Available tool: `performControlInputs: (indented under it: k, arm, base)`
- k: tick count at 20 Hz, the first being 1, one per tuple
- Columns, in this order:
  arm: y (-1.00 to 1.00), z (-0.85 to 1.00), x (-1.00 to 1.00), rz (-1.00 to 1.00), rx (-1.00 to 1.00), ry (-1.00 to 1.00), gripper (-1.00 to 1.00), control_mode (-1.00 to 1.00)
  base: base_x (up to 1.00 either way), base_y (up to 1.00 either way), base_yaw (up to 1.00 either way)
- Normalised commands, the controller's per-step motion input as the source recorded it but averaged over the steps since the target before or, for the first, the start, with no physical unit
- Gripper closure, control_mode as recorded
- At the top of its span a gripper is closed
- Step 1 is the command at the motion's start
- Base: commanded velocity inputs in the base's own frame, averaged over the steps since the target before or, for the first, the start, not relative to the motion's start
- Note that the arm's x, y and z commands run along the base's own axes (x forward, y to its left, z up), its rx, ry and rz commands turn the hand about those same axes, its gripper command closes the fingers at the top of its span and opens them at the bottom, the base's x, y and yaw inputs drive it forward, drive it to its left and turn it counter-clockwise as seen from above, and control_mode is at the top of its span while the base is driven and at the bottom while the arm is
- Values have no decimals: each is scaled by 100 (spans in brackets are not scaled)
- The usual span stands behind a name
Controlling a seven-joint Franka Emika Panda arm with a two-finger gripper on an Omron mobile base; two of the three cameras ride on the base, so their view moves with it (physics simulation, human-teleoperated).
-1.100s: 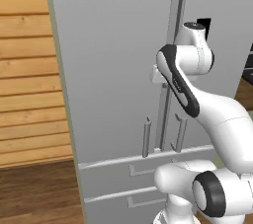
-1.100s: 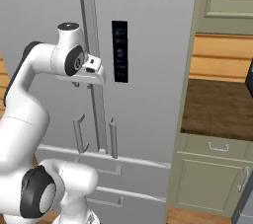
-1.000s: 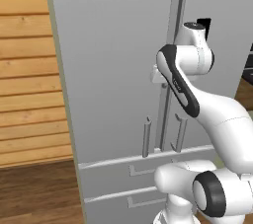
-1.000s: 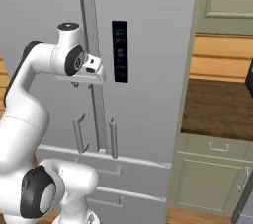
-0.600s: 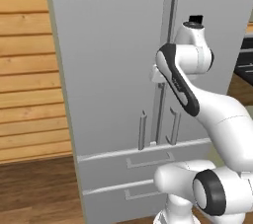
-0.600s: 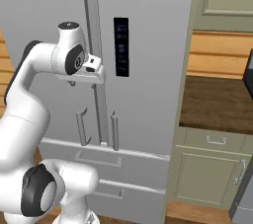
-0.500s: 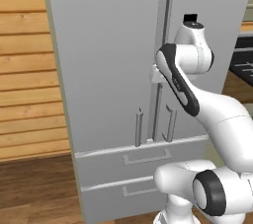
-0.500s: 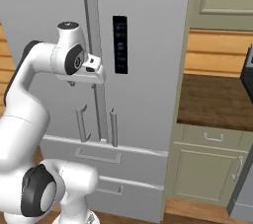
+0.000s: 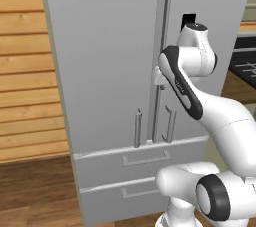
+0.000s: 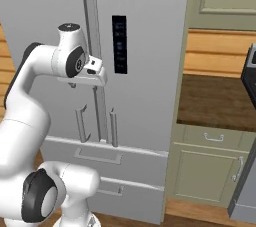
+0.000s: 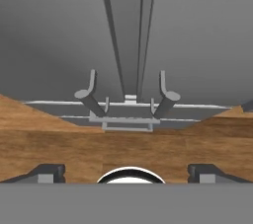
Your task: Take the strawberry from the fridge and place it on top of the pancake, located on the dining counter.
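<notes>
In front of the robot stands the fridge (image 9: 110, 71), tall and light grey, both doors closed, so whatever it holds is hidden. Two short bar handles (image 9: 137, 129) sit side by side low on the doors, either side of the centre seam, with two drawers (image 9: 142, 160) below them. A dark panel (image 10: 119, 44) is set in the right-hand door. The arm is folded up close to the doors, its hand at the height of the seam, above the handles. In the hand view the gripper (image 11: 126, 172) looks down the seam toward the handles and the wood floor (image 11: 126, 146); its two finger tips (image 11: 48, 173) stand wide apart with nothing between them. To the right of the fridge a dark brown counter (image 10: 215, 102) runs over pale green cabinet doors (image 10: 202, 173)
</notes>
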Motion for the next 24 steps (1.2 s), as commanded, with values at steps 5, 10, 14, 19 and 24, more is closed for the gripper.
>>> performControlInputs:
  k: [5, 10, 14, 19, 24]
  arm:
    - [0, 0, 0, 0, 0, 0, -100, 100]
    - [-17, -22, -7, 0, 0, 0, -100, -100]
    - [-32, -81, 3, 1, -2, 0, -100, -100]
    - [-20, -68, 25, 0, -1, 6, -100, -100]
    - [-15, -62, 40, 0, -2, 1, -100, -100]
  base:
    - [-66, -26, 0]
    - [-38, -13, 0]
    - [0, 0, 0]
    - [0, 0, 0]
    - [0, 0, 0]
